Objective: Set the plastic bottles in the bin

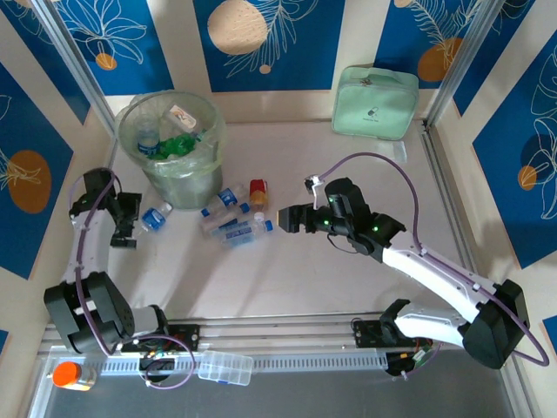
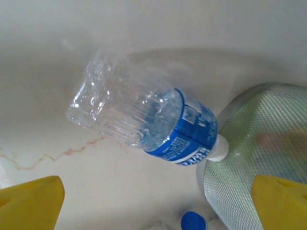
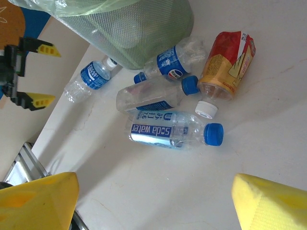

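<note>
Left claw stands apart and empty; a clear blue-labelled bottle lies on the desk just ahead of it, beside the bin. Right claw likewise apart, soda-water bottle lying ahead.

Backdrop is a pale off-white table with a faint marbled look; up close in the left wrist view the tabletop shows a thin brownish vein wandering across it; the walls all round are cream with big blue panels printed with white leaf outlines plus orange and peach circles; there's a silver aluminium post slanting up at the back left and a second post at the back right; a side rail runs along the table's right edge and the near rails cross the front; light is soft and even, shadows pretty mild.
</note>
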Controlling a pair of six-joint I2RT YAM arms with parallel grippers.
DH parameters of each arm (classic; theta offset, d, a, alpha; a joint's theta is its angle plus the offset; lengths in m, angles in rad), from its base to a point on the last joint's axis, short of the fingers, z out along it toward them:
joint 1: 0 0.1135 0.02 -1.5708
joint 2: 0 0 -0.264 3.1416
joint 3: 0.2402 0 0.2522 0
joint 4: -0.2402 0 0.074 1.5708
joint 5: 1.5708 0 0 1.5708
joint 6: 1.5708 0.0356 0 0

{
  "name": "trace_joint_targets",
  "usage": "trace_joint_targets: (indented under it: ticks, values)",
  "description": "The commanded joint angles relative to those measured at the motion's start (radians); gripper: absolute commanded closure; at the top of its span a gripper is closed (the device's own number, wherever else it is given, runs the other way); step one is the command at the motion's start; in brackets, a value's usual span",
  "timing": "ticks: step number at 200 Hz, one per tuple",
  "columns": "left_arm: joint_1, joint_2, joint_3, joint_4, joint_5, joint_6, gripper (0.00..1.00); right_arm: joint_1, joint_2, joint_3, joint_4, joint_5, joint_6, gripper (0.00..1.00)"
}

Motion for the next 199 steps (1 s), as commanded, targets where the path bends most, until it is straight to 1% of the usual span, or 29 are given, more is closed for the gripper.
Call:
trace_joint_targets:
  ticks: [1, 16, 46, 69, 120, 159, 176, 199]
  values:
    - [-0.008, 0.019, -0.047, 0.123, 0.036, -0.185, 0.01, 0.011, 0.009, -0.003, 0.016, -0.003, -0.001, 0.17]
    - [-0.027, 0.026, -0.061, 0.151, 0.015, -0.232, 0.01, 0.011, 0.006, -0.005, 0.012, 0.003, -0.003, 0.17]
    - [-0.047, 0.046, -0.048, 0.131, -0.067, -0.288, 0.01, 0.011, 0.008, -0.007, 0.012, 0.004, -0.005, 0.17]
    - [-0.047, 0.054, -0.078, 0.212, -0.111, -0.339, 0.01, 0.013, 0.026, 0.005, 0.006, -0.021, -0.005, 0.17]
    - [-0.067, 0.237, -0.008, 0.212, -0.047, -0.378, 0.01, 0.019, 0.045, 0.023, -0.017, -0.019, -0.013, 0.17]
    - [-0.080, 0.306, -0.036, 0.269, -0.079, -0.393, 0.00, 0.030, 0.055, 0.032, -0.033, -0.006, -0.013, 0.17]
    - [-0.076, 0.341, -0.034, 0.274, -0.082, -0.378, 0.04, 0.033, 0.060, 0.034, -0.036, 0.002, -0.015, 0.17]
    - [-0.075, 0.358, -0.040, 0.279, -0.091, -0.348, 0.17, 0.033, 0.069, 0.042, -0.043, 0.013, -0.020, 0.17]
